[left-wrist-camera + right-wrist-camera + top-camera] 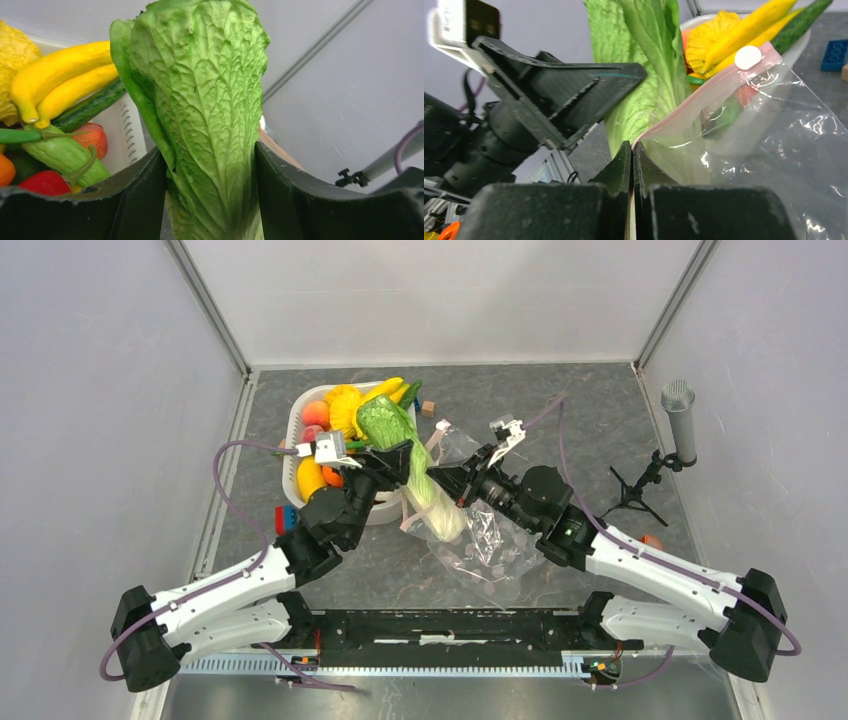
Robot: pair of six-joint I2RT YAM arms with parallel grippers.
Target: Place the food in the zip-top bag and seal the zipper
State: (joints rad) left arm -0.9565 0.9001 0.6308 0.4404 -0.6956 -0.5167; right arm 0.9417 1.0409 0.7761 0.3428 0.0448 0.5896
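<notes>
Loading step: the left gripper [207, 162] clenches the napa cabbage [210, 85], its white base apparently inside the zip-top bag [784, 150], at four o'clock from the white tub [293, 430]. The right gripper [632, 150] pinches the zipper [704, 92]. Next: push deeper, release.

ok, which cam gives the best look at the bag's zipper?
Right wrist: the zipper runs diagonally across the frame close up, one end pinched in the right tool. Top external shows only a thin pale strip beside the napa cabbage. In left wrist the cabbage fills the view; at most a pinkish sliver shows.
</notes>
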